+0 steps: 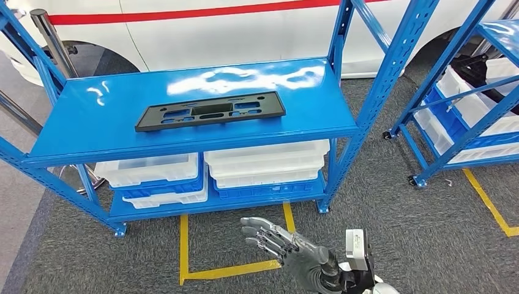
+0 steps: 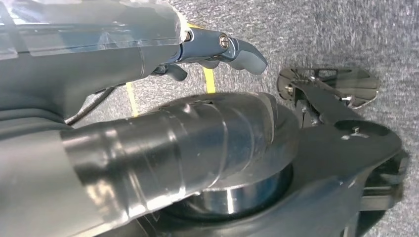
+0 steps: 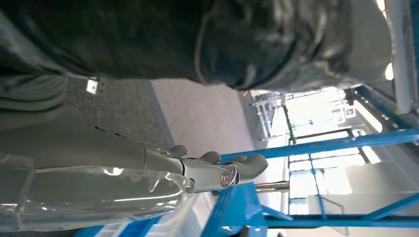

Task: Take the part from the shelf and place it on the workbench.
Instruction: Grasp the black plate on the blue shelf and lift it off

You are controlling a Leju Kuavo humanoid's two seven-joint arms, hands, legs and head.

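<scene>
From the head view I see the part [image 1: 211, 111], a flat black rectangular plate with cut-outs, lying on the top deck of the blue shelf [image 1: 92, 131]. It rests flat near the middle of the deck, with its long side parallel to the front edge. Nothing touches it.

The right hand [image 1: 275, 239] is raised low in front of the shelf, above the grey carpet and the yellow floor tape [image 1: 183, 251]. Its fingers are extended and spread, and it holds nothing. It is well apart from the part. In the right wrist view I confirm the same hand [image 3: 217, 170] empty, with blue shelf beams beyond it.

In the left wrist view the left hand [image 2: 217, 49] hangs over the carpet. Its fingers are extended and it holds nothing.

White bins [image 1: 263, 162] are stacked on the lower deck. A second blue rack [image 1: 465, 122] stands to the right, and a white vehicle [image 1: 196, 30] is parked behind the shelf.
</scene>
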